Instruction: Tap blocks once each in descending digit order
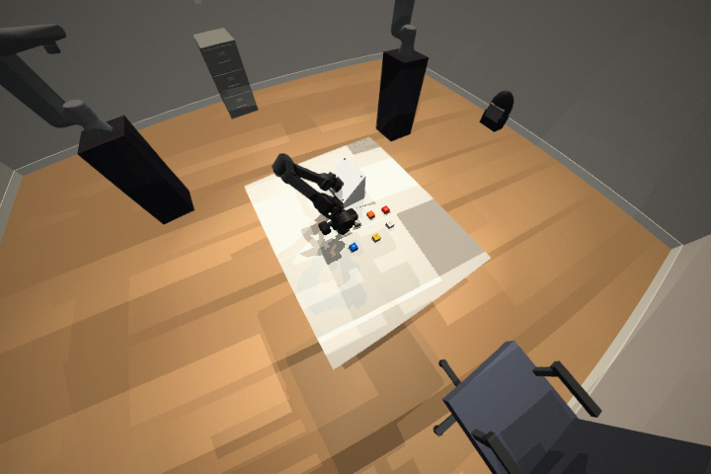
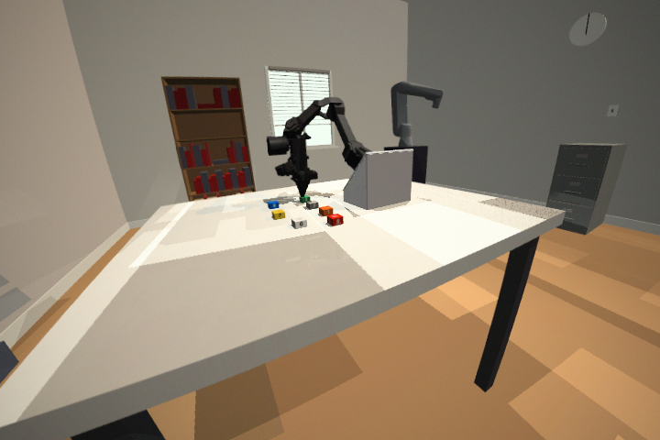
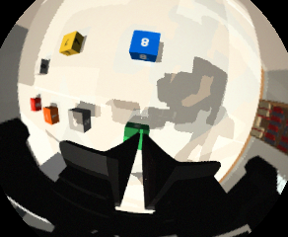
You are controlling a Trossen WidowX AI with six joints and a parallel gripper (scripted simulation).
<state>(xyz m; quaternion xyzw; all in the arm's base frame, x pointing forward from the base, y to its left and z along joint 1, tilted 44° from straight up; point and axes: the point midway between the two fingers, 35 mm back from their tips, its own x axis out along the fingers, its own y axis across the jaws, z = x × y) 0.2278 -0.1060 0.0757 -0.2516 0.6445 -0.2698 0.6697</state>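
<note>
My gripper (image 2: 302, 195) (image 3: 141, 136) is shut and points down, its tips at the top of the green block (image 2: 307, 199) (image 3: 129, 131); whether they touch is unclear. Nothing shows between the tips. The blue block (image 1: 354, 246) (image 2: 273, 204) (image 3: 145, 43) shows 8. The yellow block (image 1: 375, 237) (image 2: 278, 214) (image 3: 71, 43) seems to show 7. The white block (image 1: 390, 225) (image 2: 299, 223) (image 3: 44, 66) may show 0. The grey block (image 2: 312, 204) (image 3: 79, 119), orange block (image 1: 370, 214) (image 2: 325, 211) (image 3: 50, 116) and red block (image 1: 385, 209) (image 2: 335, 220) (image 3: 36, 104) have unclear digits, as does the green one.
A grey wedge-shaped box (image 1: 355, 192) (image 2: 388, 179) stands on the white table (image 1: 311, 290) (image 2: 269, 290) near the arm's base. The grey block is the green block's nearest neighbour. The orange and red blocks lie beyond it, away from the green block.
</note>
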